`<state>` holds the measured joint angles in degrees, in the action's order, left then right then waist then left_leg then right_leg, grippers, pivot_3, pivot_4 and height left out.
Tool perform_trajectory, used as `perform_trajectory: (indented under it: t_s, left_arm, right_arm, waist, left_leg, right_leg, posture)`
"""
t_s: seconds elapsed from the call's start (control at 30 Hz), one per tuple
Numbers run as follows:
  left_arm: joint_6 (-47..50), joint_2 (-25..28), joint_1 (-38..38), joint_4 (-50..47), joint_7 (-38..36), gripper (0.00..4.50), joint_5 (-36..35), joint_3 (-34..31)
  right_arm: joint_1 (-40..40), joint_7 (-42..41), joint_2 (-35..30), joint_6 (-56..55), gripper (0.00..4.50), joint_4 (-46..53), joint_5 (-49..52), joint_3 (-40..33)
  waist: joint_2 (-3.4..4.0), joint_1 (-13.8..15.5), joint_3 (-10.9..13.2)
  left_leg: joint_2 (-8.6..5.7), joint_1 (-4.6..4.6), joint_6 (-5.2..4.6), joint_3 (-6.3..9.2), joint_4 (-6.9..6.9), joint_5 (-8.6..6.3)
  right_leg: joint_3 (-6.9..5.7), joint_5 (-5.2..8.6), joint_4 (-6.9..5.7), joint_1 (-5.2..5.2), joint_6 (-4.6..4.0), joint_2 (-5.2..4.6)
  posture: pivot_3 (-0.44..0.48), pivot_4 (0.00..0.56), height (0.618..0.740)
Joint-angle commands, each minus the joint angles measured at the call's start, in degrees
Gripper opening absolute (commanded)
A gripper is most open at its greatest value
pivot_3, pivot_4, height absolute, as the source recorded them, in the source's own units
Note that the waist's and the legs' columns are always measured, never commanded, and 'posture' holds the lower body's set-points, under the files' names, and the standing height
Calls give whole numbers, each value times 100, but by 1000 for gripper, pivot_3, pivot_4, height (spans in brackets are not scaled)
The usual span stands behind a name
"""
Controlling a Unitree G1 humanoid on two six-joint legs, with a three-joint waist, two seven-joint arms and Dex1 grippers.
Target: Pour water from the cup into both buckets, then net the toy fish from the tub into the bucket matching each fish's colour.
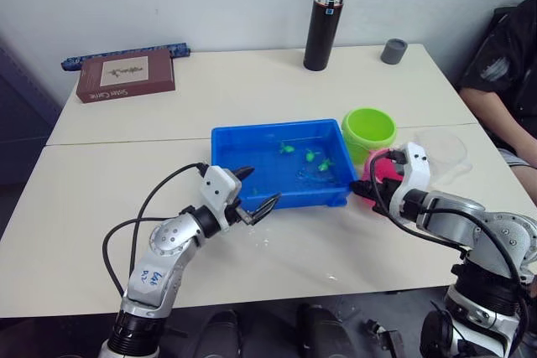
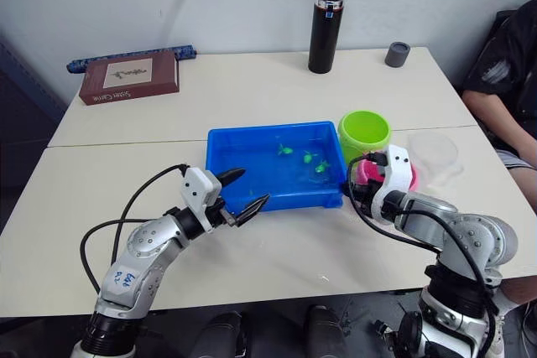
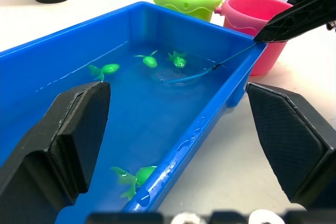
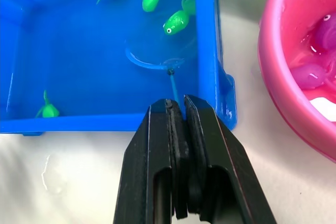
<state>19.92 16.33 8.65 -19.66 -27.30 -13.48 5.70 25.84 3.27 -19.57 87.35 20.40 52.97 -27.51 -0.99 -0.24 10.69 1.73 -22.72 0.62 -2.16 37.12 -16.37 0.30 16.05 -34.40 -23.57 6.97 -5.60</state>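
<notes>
Hovering at the near edge of the blue tub (image 1: 252,150), the left gripper (image 1: 254,192) has its two black fingers spread wide with nothing between them. Across from it, the right gripper (image 4: 178,114) is clamped tight on the thin handle of a small net (image 4: 152,62), whose blue hoop lies in the water close to three green fish (image 4: 175,22) at the tub's right end; a fourth green fish (image 4: 48,110) sits apart by the near wall. Just right of the tub stands the pink bucket (image 4: 294,77) with pink fish (image 4: 310,73) inside, and behind it the lime green bucket (image 1: 369,128). Beside them is the clear cup (image 2: 434,153). Farther back on the table (image 1: 101,207) are a book (image 1: 126,75), a tall black flask (image 1: 325,21) and a small grey cap (image 1: 393,50); a person's arm (image 1: 503,115) shows at the right edge.
</notes>
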Motion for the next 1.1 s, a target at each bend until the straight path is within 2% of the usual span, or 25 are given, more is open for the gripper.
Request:
perform_trajectory:
  t_s: [0.03, 0.3, 0.57, 0.77, 1.1]
  left_arm:
    - [-104, -16, 49, -114, -25, 4445, -11, 36]
    - [-100, -18, 49, -104, -41, 4445, -6, 44]
    - [-116, -5, 48, -88, -67, 4445, -15, 35]
    - [-110, 2, 50, -95, -85, 4445, -27, 29]
    - [-85, 42, 56, -136, -136, 4445, -52, -1]
  right_arm:
    - [-78, -143, -146, -331, 0, 259, -234, 188]
    - [-236, -428, -302, -767, 0, 596, -520, 548]
    - [-704, -782, -577, -1053, 0, 1452, -582, 912]
    - [-972, -881, -700, -992, 0, 2094, -513, 986]
    - [-806, -981, -902, -1282, 0, 2374, -606, 869]
  waist:
    - [0, 0, 0]
    - [0, 3, 0]
    - [0, 4, 0]
    - [0, 5, 0]
    - [0, 9, 0]
  left_leg:
    - [0, -1, 0, 0, 1, 0]
    - [0, -6, -1, 1, 0, 0]
    - [-1, -15, -1, 2, 2, 1]
    - [0, -15, -1, 5, 3, 0]
    - [-1, -17, -1, 6, 4, 1]
  right_leg:
    - [0, -1, 0, 0, 1, 0]
    - [1, -1, 1, -7, 3, 2]
    - [-1, -3, 2, -11, 5, 1]
    - [-2, -2, 4, -12, 4, 4]
    - [-1, -2, 7, -12, 4, 3]
  posture:
    - [0, 150, 740]
    - [0, 150, 740]
    - [0, 150, 740]
    - [0, 150, 740]
    - [0, 150, 740]
